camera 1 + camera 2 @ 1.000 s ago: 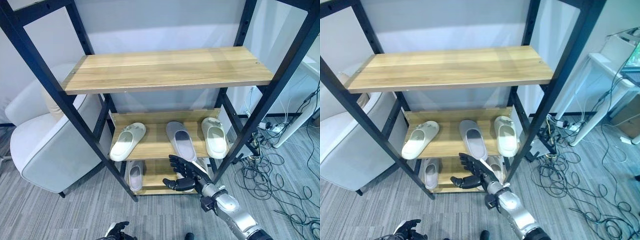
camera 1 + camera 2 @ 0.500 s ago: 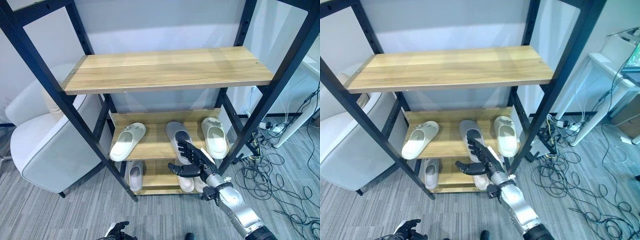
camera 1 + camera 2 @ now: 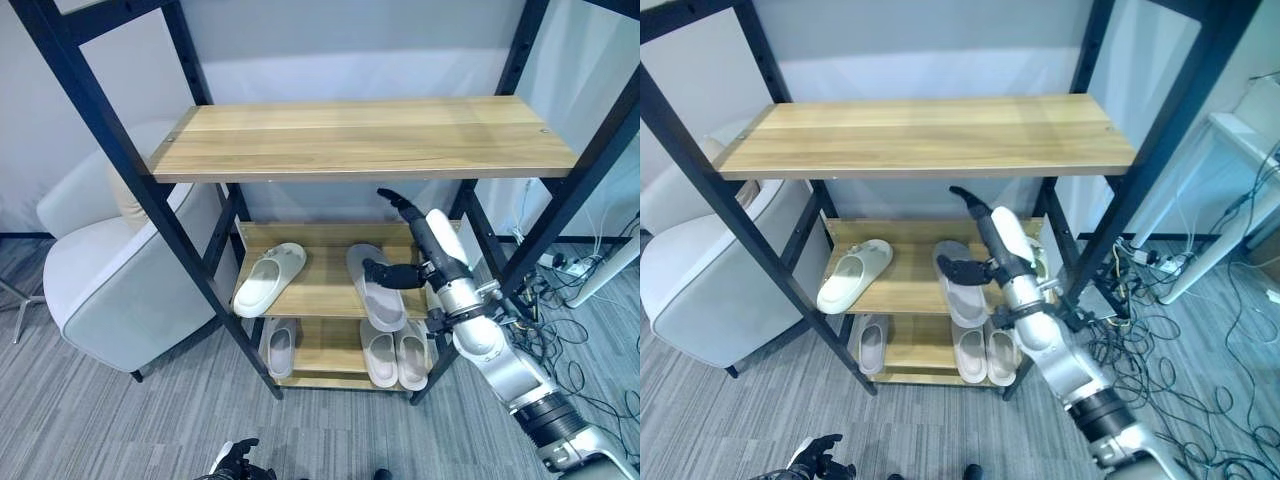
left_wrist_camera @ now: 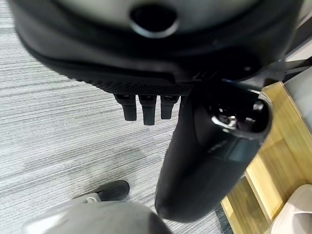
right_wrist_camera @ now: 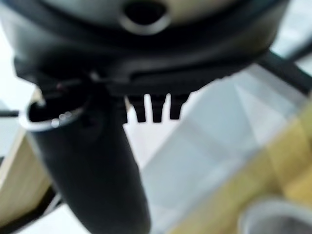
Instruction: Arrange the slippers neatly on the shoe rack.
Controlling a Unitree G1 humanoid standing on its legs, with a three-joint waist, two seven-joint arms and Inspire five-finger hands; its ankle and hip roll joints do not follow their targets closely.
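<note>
The shoe rack [image 3: 360, 135] has a bare wooden top shelf. On its middle shelf lie a white slipper [image 3: 268, 280] at the left, set at an angle, and a grey slipper [image 3: 375, 288] in the middle. A second white slipper [image 3: 1038, 262] at the right is mostly hidden behind my right hand. That right hand [image 3: 437, 245] is raised in front of the middle shelf, open, with fingers pointing forward and thumb [image 3: 388, 272] stretched over the grey slipper. It holds nothing. The bottom shelf carries one slipper [image 3: 279, 347] at the left and a pair [image 3: 393, 356] at the right. My left hand [image 3: 236, 461] hangs low over the carpet.
A white armchair [image 3: 110, 280] stands close against the rack's left side. Loose cables [image 3: 590, 335] cover the floor to the right, by a white table leg [image 3: 612, 278]. The rack's black posts [image 3: 560, 215] frame the shelf openings.
My right hand has risen from in front of the bottom shelf to the middle shelf, fingers now pointing forward. The camera has shifted. The slippers lie as before.
</note>
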